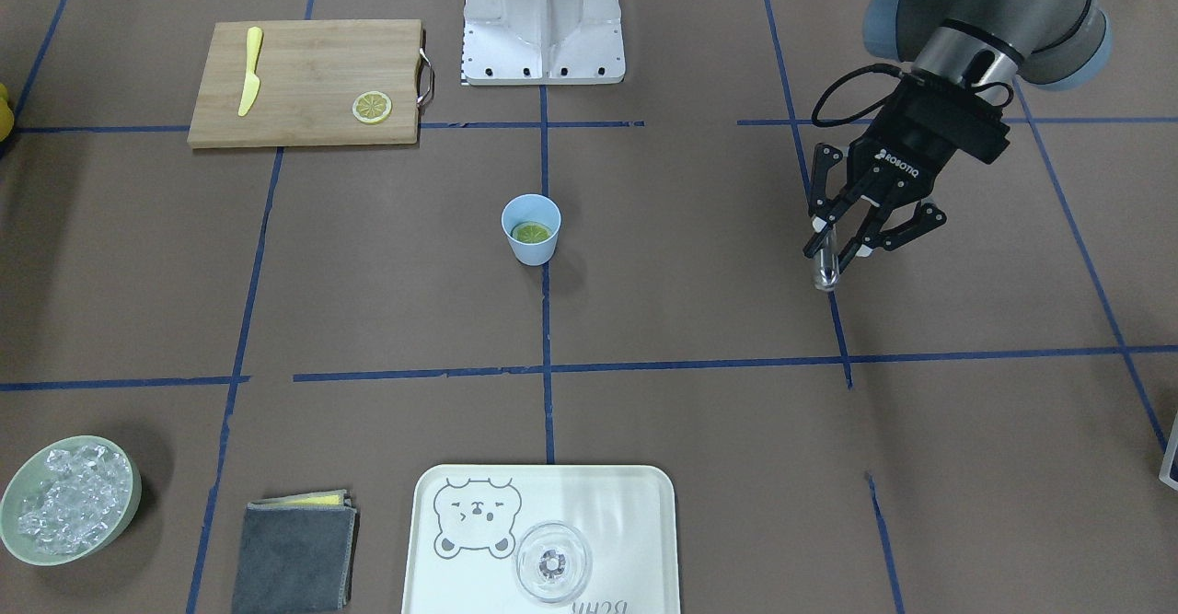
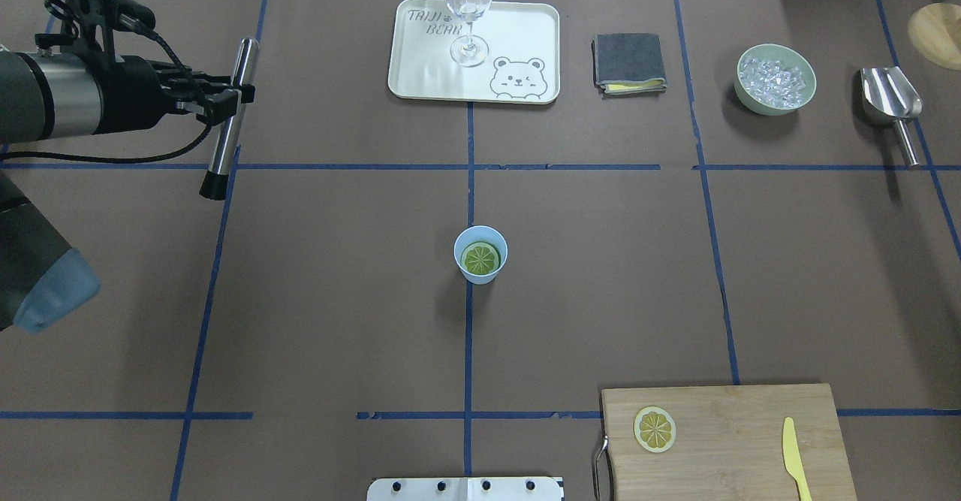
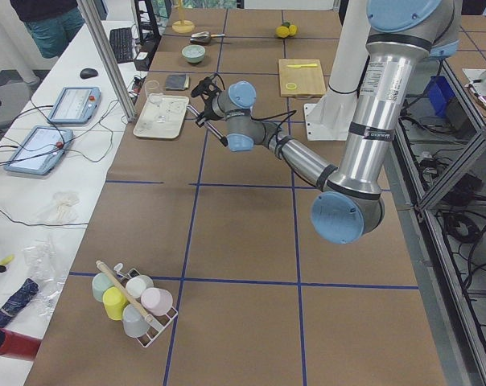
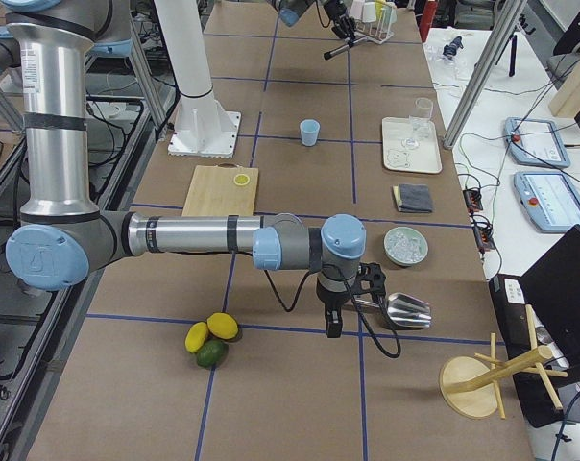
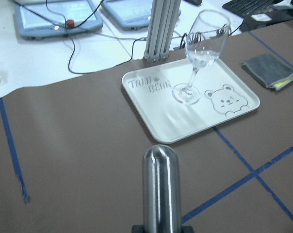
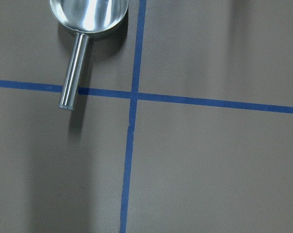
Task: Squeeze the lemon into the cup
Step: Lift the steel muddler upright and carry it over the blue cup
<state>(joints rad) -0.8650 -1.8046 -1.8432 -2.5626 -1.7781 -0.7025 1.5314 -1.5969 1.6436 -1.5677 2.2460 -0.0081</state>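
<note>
Gripping a polished steel rod (image 2: 227,122), the left tool (image 2: 234,98) is clamped on the metal and hangs above the counter (image 2: 338,298) on the robot's left side, well apart from the cup (image 2: 480,274). The rod is slightly tilted, with its rounded end filling the lower middle of the left wrist view.

The cup stands upright at the middle of the counter on a blue tape line, with a greenish citrus slice (image 2: 480,258) inside it. The lemon (image 2: 655,429) lies flat on a wooden cutting board (image 2: 736,441), near its handle end and apart from a yellow knife (image 2: 796,467) at the other end.

The right tool (image 4: 330,327) points down near a steel scoop (image 4: 405,309); its fingers are wide apart.
</note>
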